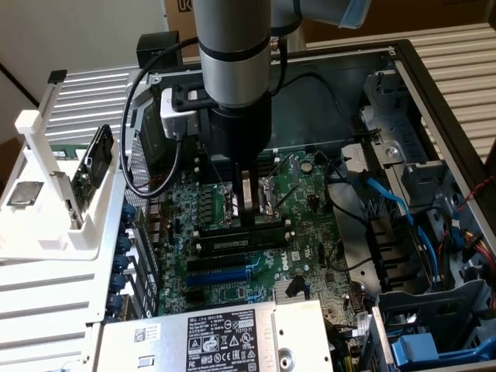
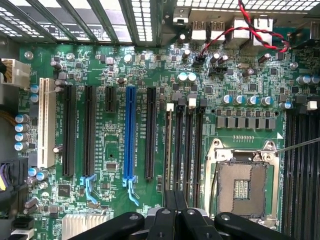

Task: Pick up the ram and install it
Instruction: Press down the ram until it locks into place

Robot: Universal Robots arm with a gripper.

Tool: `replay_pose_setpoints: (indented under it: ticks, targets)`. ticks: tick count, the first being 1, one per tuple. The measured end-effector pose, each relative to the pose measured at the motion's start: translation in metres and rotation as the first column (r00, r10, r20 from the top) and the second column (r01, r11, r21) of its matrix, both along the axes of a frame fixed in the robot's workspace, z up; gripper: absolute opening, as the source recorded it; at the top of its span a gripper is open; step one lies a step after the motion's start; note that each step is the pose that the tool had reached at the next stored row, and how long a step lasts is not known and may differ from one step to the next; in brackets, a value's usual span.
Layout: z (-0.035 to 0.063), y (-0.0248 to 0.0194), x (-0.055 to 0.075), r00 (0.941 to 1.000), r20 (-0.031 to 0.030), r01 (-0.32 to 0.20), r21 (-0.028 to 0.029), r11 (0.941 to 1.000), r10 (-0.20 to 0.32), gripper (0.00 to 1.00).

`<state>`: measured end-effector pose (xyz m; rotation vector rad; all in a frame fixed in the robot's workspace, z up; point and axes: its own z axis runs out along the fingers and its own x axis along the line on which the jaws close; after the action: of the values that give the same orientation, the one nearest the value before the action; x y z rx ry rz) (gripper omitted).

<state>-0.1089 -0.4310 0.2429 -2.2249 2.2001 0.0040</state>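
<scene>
While the gripper [image 1: 249,211] pressed down over the motherboard [image 1: 302,256], its fingers [image 2: 176,207] were closed, tips meeting the ram [image 1: 246,225]. That stick lay in a memory slot [image 2: 179,150] beside the empty CPU socket [image 2: 243,185], near the board's middle. A white stand [image 1: 58,209] stood beyond the case's edge at the exterior view's left, a drive [image 1: 94,164] leaning in it.

Below the gripper [image 2: 175,207], the motherboard [image 2: 115,165] looks glossy green, its expansion slots [image 2: 150,132] matt black, blue and white plastic; the empty processor socket [image 2: 243,187] beside it has a shiny metal frame.
</scene>
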Motion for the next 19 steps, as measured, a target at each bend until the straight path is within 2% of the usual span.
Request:
replay_pose_setpoints:
  ticks: [5,12,15,19]
  targets:
    - [0.0072,0.0,0.0,1.0,0.0,0.0,0.0012,1.0,0.0,0.1]
    - [0.0074,0.0,0.0,1.0,0.0,0.0,0.0023,1.0,0.0,0.1]
    - [0.0074,0.0,0.0,0.9992,0.0,0.04,0.0026,0.9992,-0.04,0.1]
    - [0.0074,0.0,0.0,0.995,0.0,0.1,0.003,0.9949,-0.1,0.1]
